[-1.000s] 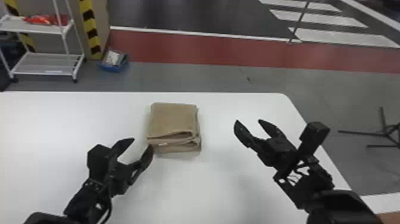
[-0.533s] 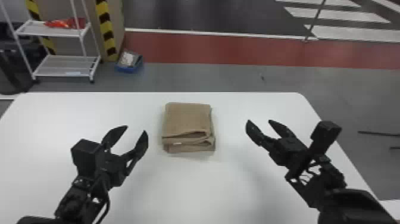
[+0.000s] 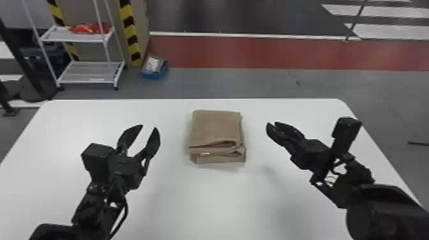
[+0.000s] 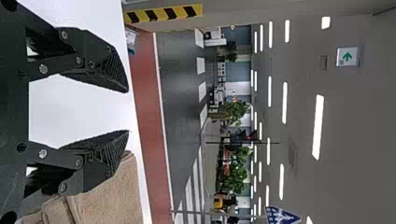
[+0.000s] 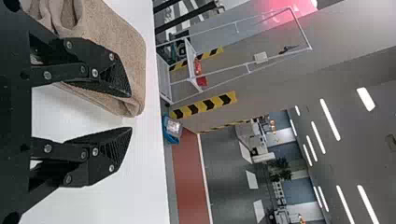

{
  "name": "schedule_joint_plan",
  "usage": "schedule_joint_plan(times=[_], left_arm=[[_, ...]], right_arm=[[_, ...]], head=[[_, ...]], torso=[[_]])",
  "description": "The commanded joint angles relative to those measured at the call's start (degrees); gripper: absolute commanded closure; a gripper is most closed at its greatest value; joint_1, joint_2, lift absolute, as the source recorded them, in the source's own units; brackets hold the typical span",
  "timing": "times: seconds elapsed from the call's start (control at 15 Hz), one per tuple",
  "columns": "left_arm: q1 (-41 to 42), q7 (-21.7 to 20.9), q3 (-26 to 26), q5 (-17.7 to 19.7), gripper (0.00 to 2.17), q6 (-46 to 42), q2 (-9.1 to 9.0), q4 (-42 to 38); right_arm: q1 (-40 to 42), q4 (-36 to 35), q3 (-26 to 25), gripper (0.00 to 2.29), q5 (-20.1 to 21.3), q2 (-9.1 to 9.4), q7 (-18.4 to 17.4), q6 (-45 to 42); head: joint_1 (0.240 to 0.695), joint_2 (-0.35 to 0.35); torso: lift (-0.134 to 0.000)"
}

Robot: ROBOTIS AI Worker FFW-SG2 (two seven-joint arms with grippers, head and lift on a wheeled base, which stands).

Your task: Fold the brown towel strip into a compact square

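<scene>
Towel [image 3: 217,127] is lying on table [image 3: 207,204], already a layered stack, roughly square; any longer axis seems to be running away from the robot. Left end effector [image 3: 149,128] is hovering to the towel's left, fingers apart, nothing between them; towel is lying off to its right. Right end effector [image 3: 272,123] is hovering to the towel's right, also apart and holding nothing, angling inward; towel is lying to its left. Right is looking slightly nearer. Lower layers are peeking out at the towel's robot-side edge, so any tidying would probably be starting there; a careless pinch could be opening the stack. Folding is looking nearly or fully done. Beyond the towel and leftward, blue box [image 3: 154,74] is sitting on the floor, holding something pale [image 3: 153,63].
</scene>
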Motion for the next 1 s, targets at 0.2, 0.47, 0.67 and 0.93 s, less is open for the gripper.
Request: schedule_joint_plan(times=[0.2, 0.47, 0.67, 0.93], left_arm=[[-2.8, 0.3, -0.2, 1.0, 1.71, 13.6, -0.32, 0.5], [-2.9, 0.3, -0.4, 0.8, 1.71, 13.6, -0.23, 0.6], [-2.7, 0.3, -0.9, 0.6, 1.71, 13.6, -0.14, 0.3], [-2.7, 0.4, -1.2, 0.3, 1.71, 13.6, -0.06, 0.2]], right_arm=[[-14.4, 17.7, 8.0, 1.93, 4.9, 1.51, 2.5, 0.4], [-15.6, 19.2, 8.3, 1.93, 6.1, 2.3, 2.8, 3.4], [-15.3, 19.3, 7.5, 1.93, 6.1, 2.12, 7.0, 6.4], [-15.0, 18.3, 7.0, 1.93, 6.1, 2.21, 9.4, 10.4]], head=[[0.695, 0.008], [0.695, 0.025], [0.695, 0.031], [0.695, 0.035]], torso=[[-0.108], [-0.108], [-0.108], [-0.108]])
